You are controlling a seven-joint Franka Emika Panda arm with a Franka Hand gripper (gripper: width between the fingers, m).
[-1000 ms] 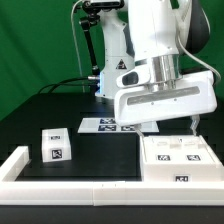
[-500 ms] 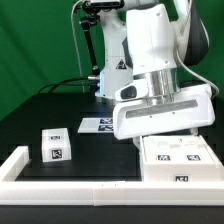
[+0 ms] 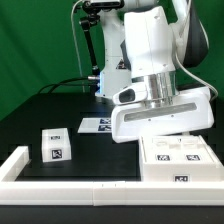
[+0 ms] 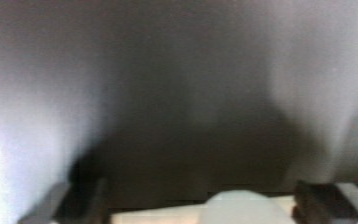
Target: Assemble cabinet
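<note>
The pincer (image 4: 204, 206) hangs right over the cabinet body (image 3: 180, 160), its broad white housing close above the rear edge of the body's tagged top face. In the wrist view two dark fingers (image 4: 80, 200) stand well apart, either side of a pale blurred surface, so I read it as released and carrying nothing, though the blur leaves some doubt. The cabinet body rests on the black worktop (image 3: 100, 150), just beside the long white rail (image 3: 80, 186). A small white block (image 3: 57, 145) stands well apart from the body, toward the exterior view's left, and the marker board (image 3: 98, 125) lies beyond the body on that same side. The step in hand looks like taking hold of the body. The next move calls for squaring the fingers across a wall of the body before clenching, or the grip may skew it.
</note>
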